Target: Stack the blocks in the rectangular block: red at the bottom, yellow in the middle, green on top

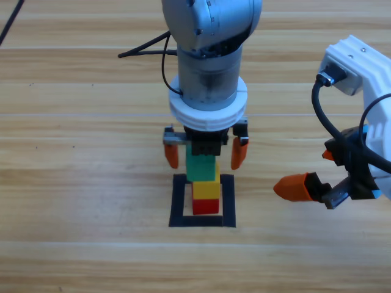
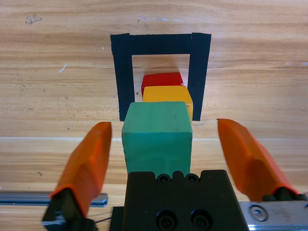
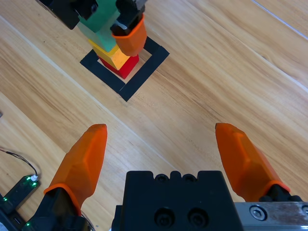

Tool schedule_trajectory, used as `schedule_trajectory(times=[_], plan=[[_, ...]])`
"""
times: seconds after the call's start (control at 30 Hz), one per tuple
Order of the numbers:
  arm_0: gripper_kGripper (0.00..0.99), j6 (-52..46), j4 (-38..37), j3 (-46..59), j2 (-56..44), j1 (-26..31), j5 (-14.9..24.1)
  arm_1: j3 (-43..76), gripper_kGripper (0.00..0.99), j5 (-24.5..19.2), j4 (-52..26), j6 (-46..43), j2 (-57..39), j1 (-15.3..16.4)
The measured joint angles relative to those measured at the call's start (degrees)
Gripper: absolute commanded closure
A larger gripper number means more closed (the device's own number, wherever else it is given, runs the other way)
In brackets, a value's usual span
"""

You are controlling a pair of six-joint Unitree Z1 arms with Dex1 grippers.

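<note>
Your left gripper hangs straight over the green cube, jaws spread clear of it; it tops yellow and red inside the rectangular block. Retreat straight up.

Red — yellow — green cubes

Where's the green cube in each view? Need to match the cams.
High view: green cube centre, atop the stack, between the left gripper's open jaws.
Left wrist view: green cube lower centre, just above the gripper body.
Right wrist view: green cube top left, partly behind an orange jaw.
Shared landmark: black tape square.
</note>
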Motion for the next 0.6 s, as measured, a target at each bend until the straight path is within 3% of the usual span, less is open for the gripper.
schedule_trajectory(times=[0.43,0.6], plan=[[0.0,0.0,0.0,-0.05,-0.01,-0.02,0.24,-0.03,0.0,0.09,2.96,-2.9,-1.99,0.0],[0.0,0.02,0.0,-1.28,-3.34,-0.12,4.94,-0.47,0.0,1.44,3.8,-4.49,-5.18,0.0]])
